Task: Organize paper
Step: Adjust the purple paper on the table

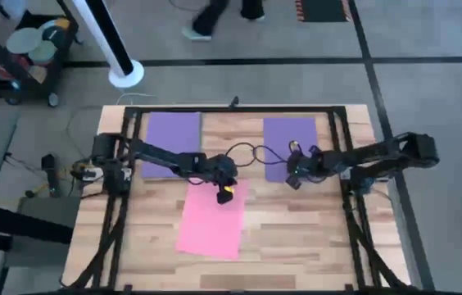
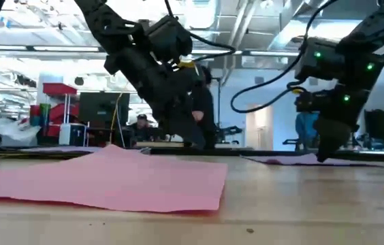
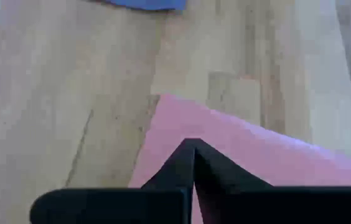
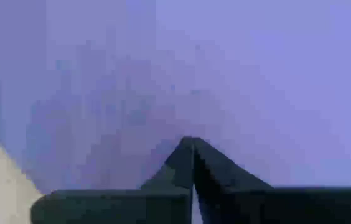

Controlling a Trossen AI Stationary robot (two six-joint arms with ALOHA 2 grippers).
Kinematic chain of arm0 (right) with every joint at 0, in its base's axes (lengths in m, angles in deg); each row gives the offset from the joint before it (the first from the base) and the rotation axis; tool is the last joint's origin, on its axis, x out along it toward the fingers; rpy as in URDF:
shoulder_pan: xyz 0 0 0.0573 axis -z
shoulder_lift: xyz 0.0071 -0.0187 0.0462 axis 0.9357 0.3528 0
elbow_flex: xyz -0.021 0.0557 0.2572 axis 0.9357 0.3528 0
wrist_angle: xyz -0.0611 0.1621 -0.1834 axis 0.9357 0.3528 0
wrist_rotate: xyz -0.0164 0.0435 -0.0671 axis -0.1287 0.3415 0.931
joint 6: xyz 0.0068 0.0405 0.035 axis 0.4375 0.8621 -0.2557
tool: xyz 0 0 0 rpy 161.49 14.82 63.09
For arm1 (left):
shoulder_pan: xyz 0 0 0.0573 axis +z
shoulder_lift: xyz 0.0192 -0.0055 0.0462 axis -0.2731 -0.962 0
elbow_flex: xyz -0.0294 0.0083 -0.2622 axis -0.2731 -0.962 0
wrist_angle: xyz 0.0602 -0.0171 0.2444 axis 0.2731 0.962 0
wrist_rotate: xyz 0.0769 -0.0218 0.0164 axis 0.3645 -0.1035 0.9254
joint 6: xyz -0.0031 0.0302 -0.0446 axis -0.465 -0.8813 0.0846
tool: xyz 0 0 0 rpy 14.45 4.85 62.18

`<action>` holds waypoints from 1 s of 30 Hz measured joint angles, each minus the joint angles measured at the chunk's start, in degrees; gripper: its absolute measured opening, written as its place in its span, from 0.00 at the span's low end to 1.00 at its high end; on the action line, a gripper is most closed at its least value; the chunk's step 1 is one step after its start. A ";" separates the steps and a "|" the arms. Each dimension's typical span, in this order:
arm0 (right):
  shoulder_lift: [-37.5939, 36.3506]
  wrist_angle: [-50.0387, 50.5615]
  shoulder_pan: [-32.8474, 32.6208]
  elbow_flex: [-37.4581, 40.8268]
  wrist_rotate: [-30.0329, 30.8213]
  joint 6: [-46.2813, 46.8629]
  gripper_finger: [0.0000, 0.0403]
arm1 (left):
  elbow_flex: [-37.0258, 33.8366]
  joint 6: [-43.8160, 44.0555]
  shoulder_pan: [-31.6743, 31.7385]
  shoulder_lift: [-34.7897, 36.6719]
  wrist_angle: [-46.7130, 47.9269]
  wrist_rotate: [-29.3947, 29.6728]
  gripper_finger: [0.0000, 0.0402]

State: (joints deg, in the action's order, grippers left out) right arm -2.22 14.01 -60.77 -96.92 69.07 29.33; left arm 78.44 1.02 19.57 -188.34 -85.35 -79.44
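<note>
Left hand [image 1: 227, 195] closed, tips hovering over far edge of flat pink paper sheet [image 1: 211, 220] mid wooden counter [image 1: 296, 238], right hand [image 1: 294, 179] closed, pressed on right flat purple paper sheet [image 1: 288, 135]; looks like slide-to-align step, next needs steady downward pressure while dragging.

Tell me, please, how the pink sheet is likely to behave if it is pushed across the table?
The pink sheet looks thin and floppy: in the low view its surface already ripples, so it may buckle. Lying flat on smooth wood, it would probably slide easily.
</note>
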 joint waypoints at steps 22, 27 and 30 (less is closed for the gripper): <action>5.52 -12.23 5.23 -0.25 1.06 -2.71 0.00 | 0.02 -0.55 0.00 0.00 0.55 -0.02 0.00; 6.31 -10.82 5.45 -0.46 1.04 -2.62 0.00 | 0.02 -0.55 0.00 0.00 0.61 -0.02 0.00; 5.50 -8.68 5.47 -0.39 1.07 -2.61 0.00 | 0.02 -0.55 0.00 0.00 0.68 -0.03 0.00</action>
State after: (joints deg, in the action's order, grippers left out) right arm 3.29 5.33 -55.30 -97.30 70.14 26.72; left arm 78.46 0.47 19.57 -188.34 -84.67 -79.47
